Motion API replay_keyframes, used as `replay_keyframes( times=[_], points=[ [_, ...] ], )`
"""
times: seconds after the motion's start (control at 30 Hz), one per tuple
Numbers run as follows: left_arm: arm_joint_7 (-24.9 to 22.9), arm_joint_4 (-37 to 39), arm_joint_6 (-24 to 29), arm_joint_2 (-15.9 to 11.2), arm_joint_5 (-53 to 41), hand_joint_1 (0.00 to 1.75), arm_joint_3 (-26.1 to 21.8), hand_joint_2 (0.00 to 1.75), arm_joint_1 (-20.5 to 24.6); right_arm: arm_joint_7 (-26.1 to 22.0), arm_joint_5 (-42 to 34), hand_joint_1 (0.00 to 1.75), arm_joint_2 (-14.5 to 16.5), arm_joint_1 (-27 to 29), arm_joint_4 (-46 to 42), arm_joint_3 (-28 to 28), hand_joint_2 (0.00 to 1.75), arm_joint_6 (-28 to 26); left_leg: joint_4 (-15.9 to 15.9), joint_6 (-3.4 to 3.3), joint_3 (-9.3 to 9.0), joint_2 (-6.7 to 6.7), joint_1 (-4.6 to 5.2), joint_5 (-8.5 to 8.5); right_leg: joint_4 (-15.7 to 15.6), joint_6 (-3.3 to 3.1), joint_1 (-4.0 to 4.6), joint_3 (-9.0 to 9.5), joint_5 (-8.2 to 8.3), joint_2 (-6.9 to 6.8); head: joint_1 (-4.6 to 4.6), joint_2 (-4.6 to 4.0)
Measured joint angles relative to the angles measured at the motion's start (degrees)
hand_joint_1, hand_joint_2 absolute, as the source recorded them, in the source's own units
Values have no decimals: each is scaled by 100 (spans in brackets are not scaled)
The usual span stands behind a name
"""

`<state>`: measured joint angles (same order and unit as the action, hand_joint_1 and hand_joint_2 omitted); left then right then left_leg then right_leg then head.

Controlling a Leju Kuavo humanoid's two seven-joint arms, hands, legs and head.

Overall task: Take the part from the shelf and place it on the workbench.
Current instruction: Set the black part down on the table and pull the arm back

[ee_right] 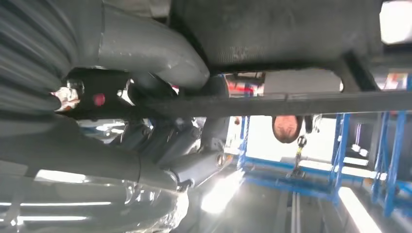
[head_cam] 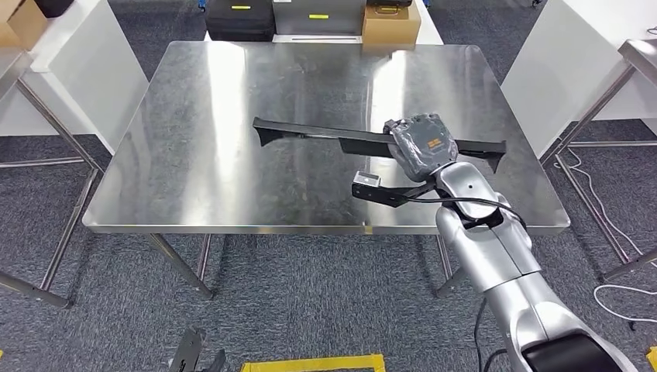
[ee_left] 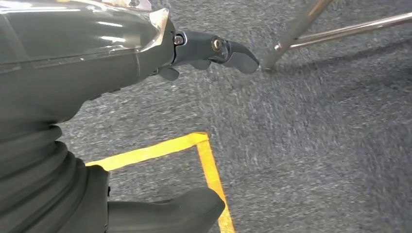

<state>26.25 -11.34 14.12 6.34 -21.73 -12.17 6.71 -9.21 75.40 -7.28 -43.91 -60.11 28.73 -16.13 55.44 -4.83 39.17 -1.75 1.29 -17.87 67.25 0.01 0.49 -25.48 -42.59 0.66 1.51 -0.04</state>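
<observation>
A long black part (head_cam: 310, 133) stretches across the middle of the steel workbench (head_cam: 201, 155), level with its top; whether it touches the surface I cannot tell. My right hand (head_cam: 422, 143) grips the part near its right end. Close up, the thumb and fingers of that hand (ee_right: 160, 53) wrap around the black bar (ee_right: 316, 103). My left hand (ee_left: 145, 48) hangs beside my body over grey carpet, its fingers (ee_left: 233, 51) apart and holding nothing.
Black cases (head_cam: 240, 19) and a cardboard box (head_cam: 391, 23) sit beyond the workbench's far edge. Other steel tables flank it on the left (head_cam: 15, 70) and right (head_cam: 639, 54). Yellow floor tape (head_cam: 314, 363) marks where I stand. A person (ee_right: 286, 127) and blue racks (ee_right: 340, 145) are beyond.
</observation>
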Motion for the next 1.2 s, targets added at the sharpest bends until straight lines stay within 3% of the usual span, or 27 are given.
replay_keyframes(
  times=[0.03,0.07,0.1,0.13,0.2,0.27,0.33,0.4,0.43,0.5,0.57,0.6,0.67,0.7,0.77,0.87,0.93,1.0,1.07,1.1,1.13,1.2],
  points=[
    [67,0,30,9,27,0,-22,175,-1,-15,24,162,0,15,23,9,175,-10,5,-14,-31,-12,12,-39,266,19,2,-274,-6,0,-2,0],
    [149,0,84,16,54,0,-49,175,-3,-34,47,162,2,25,49,21,175,-20,11,-24,-63,-32,28,-80,334,54,6,-474,101,0,-4,0],
    [240,0,164,22,73,0,-80,175,-6,-57,61,162,11,22,77,33,175,-24,16,-32,-100,-56,50,-115,187,92,16,-584,312,0,-6,0],
    [342,0,271,30,85,0,-110,175,-7,-84,63,162,27,9,109,48,175,-24,18,-39,-142,-78,73,-146,-139,118,35,-614,602,2,-7,0],
    [571,2,559,62,86,0,-174,175,-10,-178,-10,162,91,-52,215,78,175,-30,26,-41,-197,-114,117,-197,-839,83,83,-562,1206,27,4,0],
    [713,4,755,102,88,0,-227,175,-16,-319,-158,162,203,-161,394,113,175,-69,44,-26,-199,-145,137,-225,-1127,12,97,-510,1508,43,24,0],
    [739,3,822,114,89,0,-276,175,-32,-424,-260,162,331,-282,571,145,175,-127,57,1,-177,-164,140,-242,-1175,-22,33,-462,1554,26,27,0],
    [750,-1,858,125,87,0,-310,175,-44,-458,-289,162,432,-386,695,171,175,-169,212,83,-98,-111,133,-353,-1247,-61,-58,-381,1576,-4,39,0],
    [755,-2,867,124,84,0,-320,175,-42,-463,-296,162,477,-430,746,182,175,-183,452,148,21,-63,103,-476,-1273,-82,-95,-339,1577,-22,49,0],
    [761,-2,870,133,82,0,-330,175,-40,-466,-302,162,542,-500,842,203,175,-200,1229,296,427,38,-23,-778,-1281,-108,-108,-304,1550,-47,78,0],
    [761,-2,869,131,83,0,-344,175,-49,-465,-303,162,572,-522,921,224,175,-207,1713,429,745,95,-166,-839,-1277,-86,-134,-277,1508,-59,78,0],
    [761,-2,868,130,83,0,-353,175,-52,-465,-303,162,580,-523,954,235,175,-208,1624,488,737,118,-227,-709,-1272,-56,-156,-253,1478,-62,78,0],
    [761,-2,868,126,82,0,-367,175,-52,-465,-303,162,599,-532,1006,251,175,-209,916,599,409,163,-322,-296,-1255,28,-206,-176,1389,-66,77,0],
    [762,-1,868,128,82,0,-370,175,-49,-465,-304,162,609,-547,1026,255,175,-212,574,632,213,175,-329,-178,-1241,74,-205,-155,1343,-67,89,0],
    [761,1,867,136,81,0,-369,175,-36,-465,-306,162,625,-578,1059,265,175,-223,234,591,-5,176,-299,-215,-1224,156,-178,-157,1278,-71,113,0],
    [760,1,870,136,88,0,-373,175,-32,-465,-305,162,638,-594,1091,282,175,-239,202,411,-57,149,-241,-349,-1233,258,-163,-150,1214,-87,116,0],
    [761,0,872,134,87,0,-380,175,-30,-472,-305,162,643,-604,1103,288,175,-251,158,311,-121,141,-234,-378,-1014,273,-174,-239,1091,-89,108,0],
    [776,0,870,133,79,0,-388,175,-23,-520,-315,162,644,-609,1136,295,175,-303,136,233,-165,138,-228,-408,-380,221,-179,-598,865,-83,97,0],
    [802,0,872,136,65,0,-392,175,-25,-625,-376,162,655,-596,1219,313,175,-380,139,187,-191,126,-213,-440,366,200,-169,-1091,684,-75,90,0],
    [811,0,878,138,59,0,-394,175,-29,-689,-434,162,663,-589,1277,321,175,-407,140,176,-208,110,-203,-457,556,221,-164,-1267,698,-72,87,0],
    [815,0,886,140,53,0,-398,175,-32,-749,-493,162,673,-586,1340,329,175,-422,143,174,-230,89,-194,-475,545,257,-159,-1353,809,-69,84,0],
    [818,0,902,143,42,0,-411,175,-32,-822,-582,162,702,-598,1449,344,175,-432,156,195,-279,53,-184,-515,-90,333,-158,-1226,1270,-69,78,0]
  ],
)
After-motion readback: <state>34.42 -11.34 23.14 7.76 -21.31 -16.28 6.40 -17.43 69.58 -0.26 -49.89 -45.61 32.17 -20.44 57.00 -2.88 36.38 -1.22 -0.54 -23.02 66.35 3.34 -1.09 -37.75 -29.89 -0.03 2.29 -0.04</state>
